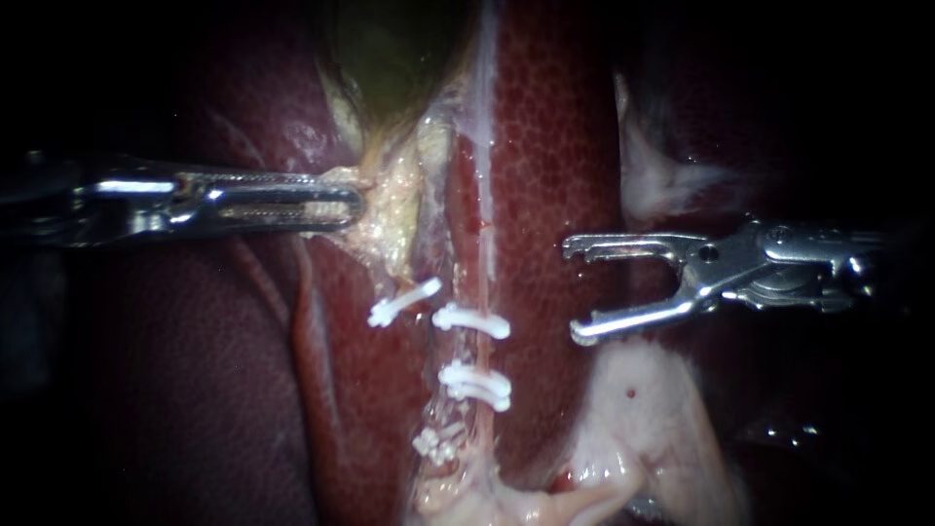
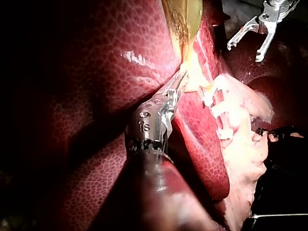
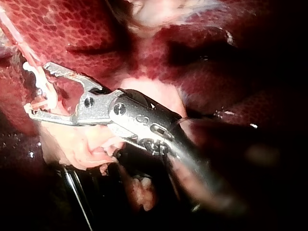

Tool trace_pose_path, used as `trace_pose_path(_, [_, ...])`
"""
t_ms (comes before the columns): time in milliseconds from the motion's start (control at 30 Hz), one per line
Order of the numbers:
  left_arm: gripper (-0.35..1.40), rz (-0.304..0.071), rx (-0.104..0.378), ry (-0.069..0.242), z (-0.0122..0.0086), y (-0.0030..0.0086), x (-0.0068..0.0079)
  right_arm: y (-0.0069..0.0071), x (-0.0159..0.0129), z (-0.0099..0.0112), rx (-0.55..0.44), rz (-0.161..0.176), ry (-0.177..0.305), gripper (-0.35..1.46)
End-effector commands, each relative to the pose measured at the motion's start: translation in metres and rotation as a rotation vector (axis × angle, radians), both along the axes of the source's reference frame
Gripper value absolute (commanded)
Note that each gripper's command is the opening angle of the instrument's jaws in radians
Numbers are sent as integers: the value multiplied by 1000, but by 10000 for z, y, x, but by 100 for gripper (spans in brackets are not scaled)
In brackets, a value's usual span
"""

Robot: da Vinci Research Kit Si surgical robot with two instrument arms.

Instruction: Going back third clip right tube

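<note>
Standing empty and wide apart at centre right of the frame, the jaws of the right instrument (image 1: 575,292) face left toward the right tube (image 1: 484,224), near but not touching. The tube runs top to bottom through the centre, with white clips (image 1: 472,321) across it level with the jaws and below. The left instrument (image 1: 343,206), at left, is clamped on pale tissue (image 1: 394,209) under the gallbladder (image 1: 390,49). Backing off probably means pulling straight right.
</note>
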State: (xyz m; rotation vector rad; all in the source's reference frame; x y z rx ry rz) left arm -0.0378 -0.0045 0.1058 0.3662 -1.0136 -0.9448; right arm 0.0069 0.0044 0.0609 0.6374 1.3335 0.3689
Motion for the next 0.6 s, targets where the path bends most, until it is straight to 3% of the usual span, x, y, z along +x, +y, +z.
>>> trace_pose_path(33, [-8, -2, 2, 0, 1, 0, -1, 0, 0, 0, 0, 0, 0, 60])
trace_pose_path(267, [-6, 7, 3, -3, 5, -4, -9, -1, 2, -1, 0, 0, 1, 60])
trace_pose_path(600, [-6, 8, 3, -3, 5, -3, -10, -1, 2, -2, 0, 0, 1, 60])
